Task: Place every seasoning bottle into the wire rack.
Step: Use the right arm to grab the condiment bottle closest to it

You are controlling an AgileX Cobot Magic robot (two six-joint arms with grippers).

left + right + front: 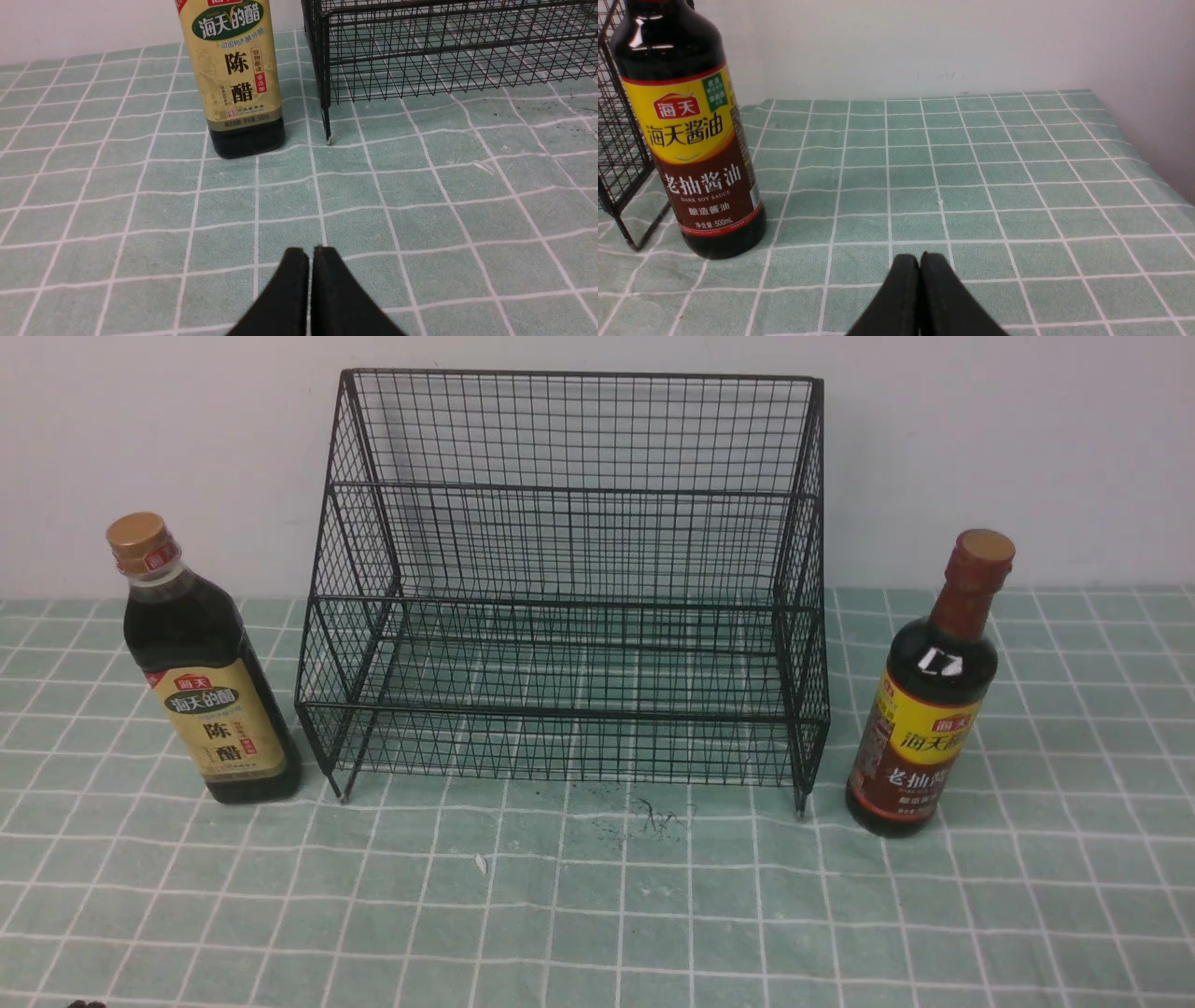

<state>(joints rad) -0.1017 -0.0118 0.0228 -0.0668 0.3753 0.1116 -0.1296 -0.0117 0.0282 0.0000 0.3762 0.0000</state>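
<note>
The black wire rack (569,588) stands against the wall mid-table, with nothing inside. To its left stands the gold-capped seasoning bottle with a beige label (210,681), upright; the left wrist view shows this bottle (243,88) beside the rack's corner (420,51). On the rack's right stands the slimmer red-brown-necked bottle (929,700), seen close as the yellow-and-red labelled bottle (693,140) in the right wrist view. My left gripper (310,252) is shut and holds nothing, short of the beige bottle. My right gripper (920,257) is shut and holds nothing, to the side of the other bottle. Neither arm shows in the front view.
A green checked cloth (597,915) covers the table up to a white wall. Dark scuff marks (653,817) and a small white scrap (481,863) lie in front of the rack. The table's far right edge meets a side wall (1157,93).
</note>
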